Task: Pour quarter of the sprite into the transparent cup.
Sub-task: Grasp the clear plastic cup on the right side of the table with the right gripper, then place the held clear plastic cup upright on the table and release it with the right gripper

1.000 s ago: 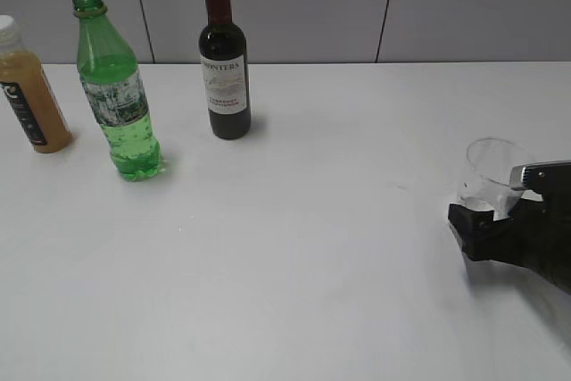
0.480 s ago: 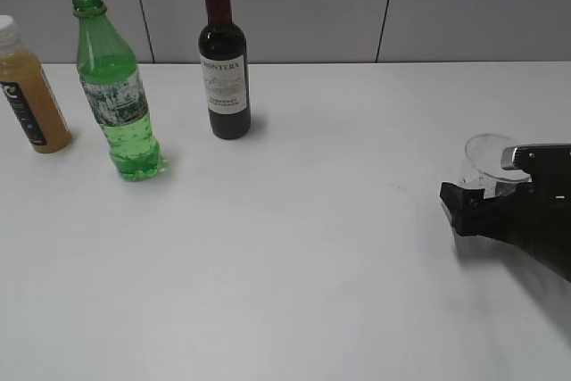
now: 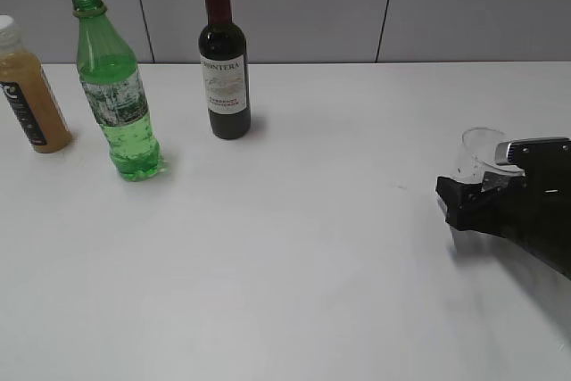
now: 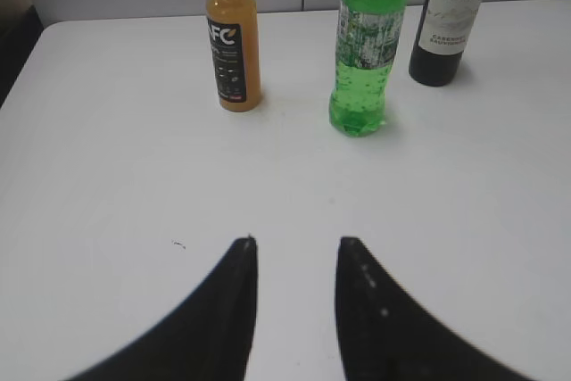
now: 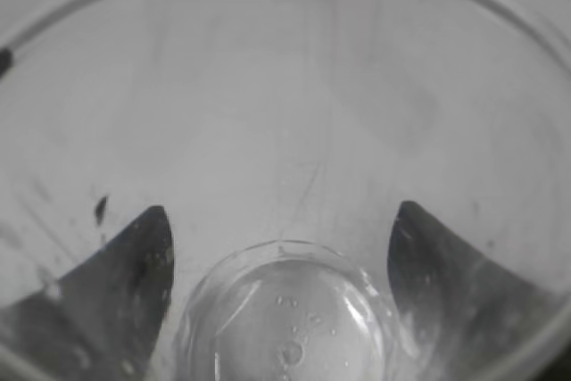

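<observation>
The sprite [image 3: 120,104], a green capless bottle with a whitish label, stands at the back left of the white table [image 3: 285,247]; it also shows in the left wrist view [image 4: 364,51]. The transparent cup [image 3: 477,153] is at the far right, between the fingers of my right gripper [image 3: 486,180], which is closing on it. In the right wrist view the cup [image 5: 285,86] fills the frame, with the right gripper's [image 5: 281,211] fingers seen through its walls on both sides. My left gripper [image 4: 296,243] is open and empty above bare table, well in front of the bottles.
A dark wine bottle [image 3: 225,69] with a red top stands right of the sprite, also seen in the left wrist view [image 4: 446,24]. An orange juice bottle [image 3: 31,95] with a white cap stands at the far left and shows in the left wrist view [image 4: 234,42].
My right gripper has moved slightly left and up with the cup. The bottles have not moved.
</observation>
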Robot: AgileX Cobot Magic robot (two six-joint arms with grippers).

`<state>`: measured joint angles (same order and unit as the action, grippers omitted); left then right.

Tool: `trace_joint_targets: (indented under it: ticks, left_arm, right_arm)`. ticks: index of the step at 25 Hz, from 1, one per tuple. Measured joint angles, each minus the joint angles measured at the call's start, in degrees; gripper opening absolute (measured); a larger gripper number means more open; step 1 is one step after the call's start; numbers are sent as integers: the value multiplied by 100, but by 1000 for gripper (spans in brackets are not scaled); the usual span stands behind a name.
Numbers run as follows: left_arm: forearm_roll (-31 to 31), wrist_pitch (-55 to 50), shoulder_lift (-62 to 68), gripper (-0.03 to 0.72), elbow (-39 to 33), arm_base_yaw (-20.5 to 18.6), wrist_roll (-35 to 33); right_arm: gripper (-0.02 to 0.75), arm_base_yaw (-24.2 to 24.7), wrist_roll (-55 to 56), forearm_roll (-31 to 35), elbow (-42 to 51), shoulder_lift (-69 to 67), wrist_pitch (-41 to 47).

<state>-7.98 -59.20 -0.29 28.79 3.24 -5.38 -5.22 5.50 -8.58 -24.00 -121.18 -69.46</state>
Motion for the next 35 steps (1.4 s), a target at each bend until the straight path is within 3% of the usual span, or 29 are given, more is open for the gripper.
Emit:
trace_joint_targets:
  ticks: [10,14,17,24,27,35]
  left_arm:
    - [0,0,0,237,0,0,0]
    - [0,0,0,237,0,0,0]
    - [0,0,0,237,0,0,0]
    - [0,0,0,237,0,0,0]
    - [0,0,0,237,0,0,0]
    - [0,0,0,237,0,0,0]
  right_arm:
    - [552,0,5,-78,0,0,0]
    - [551,0,5,-430,-14,91,5]
    - [549,0,5,-1121,-153,314,-1]
    - [549,-108,32,-3740,-888,473,5]
    - [549,-349,330,-4562,-1232,477,5]
    - [548,-1155,1011,-5349,-1977,357,0]
